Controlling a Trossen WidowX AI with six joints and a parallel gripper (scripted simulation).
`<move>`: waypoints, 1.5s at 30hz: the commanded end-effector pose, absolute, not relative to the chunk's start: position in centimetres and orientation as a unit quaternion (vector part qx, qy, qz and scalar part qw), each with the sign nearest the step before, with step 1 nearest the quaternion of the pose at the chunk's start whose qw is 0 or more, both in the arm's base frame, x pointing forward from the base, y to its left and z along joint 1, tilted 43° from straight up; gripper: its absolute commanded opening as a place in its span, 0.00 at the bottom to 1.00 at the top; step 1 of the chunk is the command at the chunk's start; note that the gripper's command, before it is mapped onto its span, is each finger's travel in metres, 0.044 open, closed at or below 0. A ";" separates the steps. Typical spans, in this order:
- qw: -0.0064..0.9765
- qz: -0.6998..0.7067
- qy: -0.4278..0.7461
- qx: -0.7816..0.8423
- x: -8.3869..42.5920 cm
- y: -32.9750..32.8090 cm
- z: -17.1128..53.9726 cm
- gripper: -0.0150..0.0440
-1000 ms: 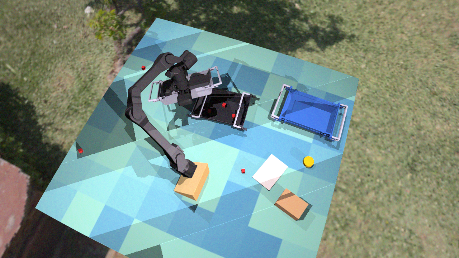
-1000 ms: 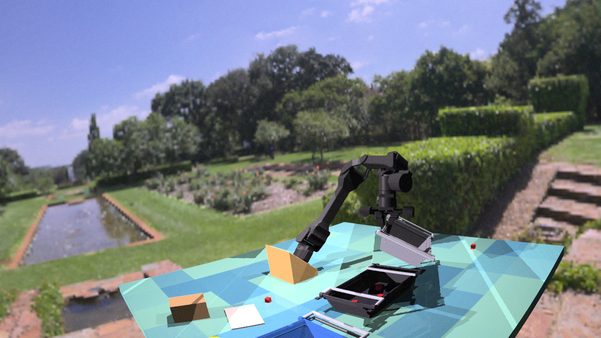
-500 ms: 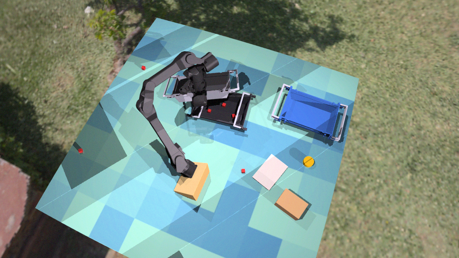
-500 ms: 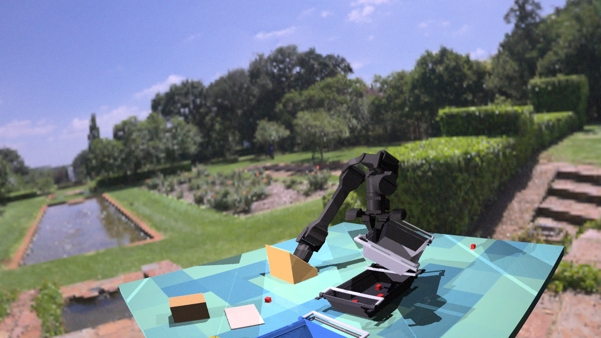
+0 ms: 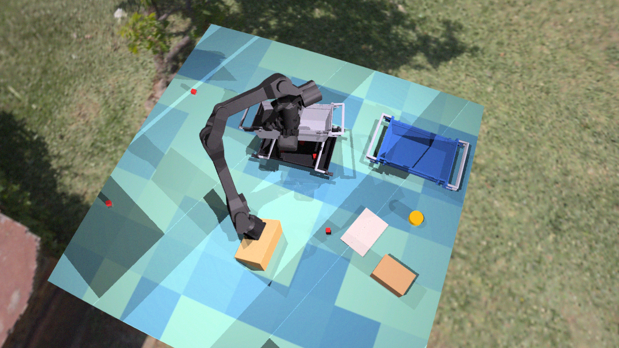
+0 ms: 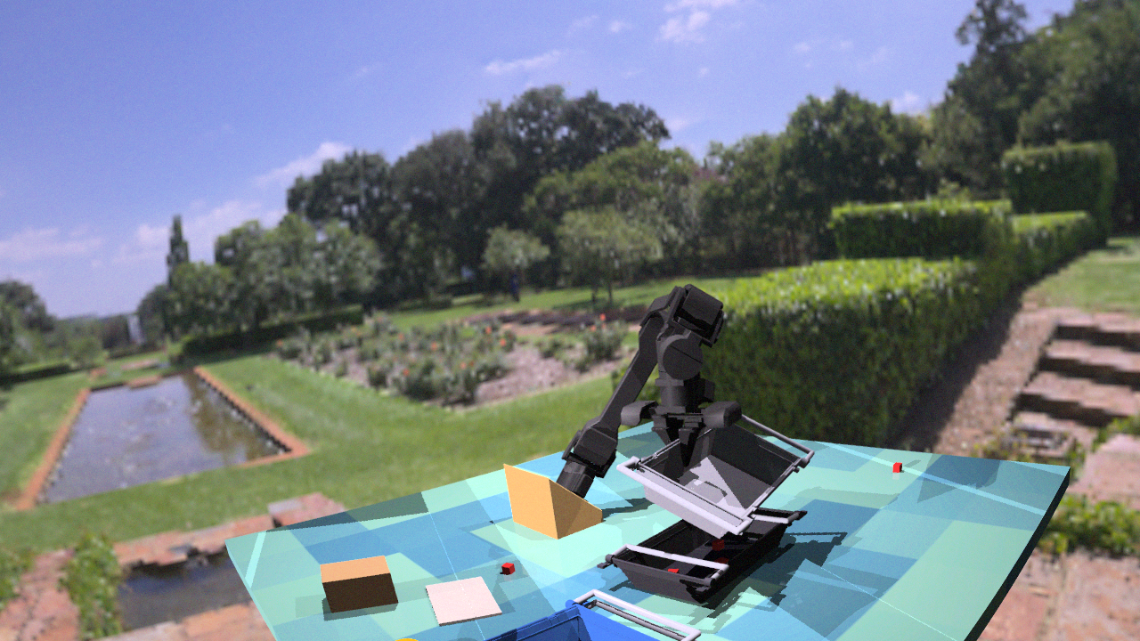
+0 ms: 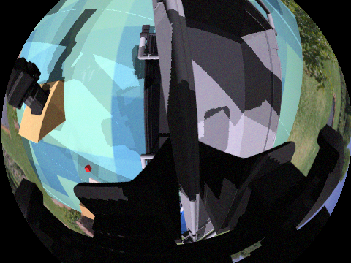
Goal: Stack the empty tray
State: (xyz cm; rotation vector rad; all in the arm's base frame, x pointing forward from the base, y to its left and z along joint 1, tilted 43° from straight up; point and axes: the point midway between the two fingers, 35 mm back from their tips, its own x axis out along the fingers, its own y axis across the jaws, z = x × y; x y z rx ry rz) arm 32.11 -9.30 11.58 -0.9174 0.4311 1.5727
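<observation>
Tool (image 5: 283, 125) (image 6: 687, 458) (image 7: 177, 142) clamped on the near long wall of the grey tray (image 5: 317, 119) (image 6: 721, 486) (image 7: 234, 91), which hangs tilted above the black tray (image 5: 294, 157) (image 6: 661, 578) (image 7: 150, 102). Both bars (image 5: 320, 157) (image 6: 669, 556) of the black one lie across its top. Best to centre over them, level the grey tray, lower slowly, and release only once both bars bear it.

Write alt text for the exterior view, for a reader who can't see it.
A gripper holds a grey tray, tilted, above a black tray whose two pale bars lie across its top, with red blocks inside. Nearer the camera on the patterned table are an orange box, a pale flat square and part of a blue tray; behind stretches a garden with a pond.
</observation>
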 end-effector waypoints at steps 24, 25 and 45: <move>0.603 0.663 0.181 -0.404 32.4 -10.3 12.1 0.25; 0.603 0.663 0.181 -0.404 32.4 -10.3 12.1 0.25; 0.603 0.665 0.181 -0.403 32.7 -11.9 10.6 0.25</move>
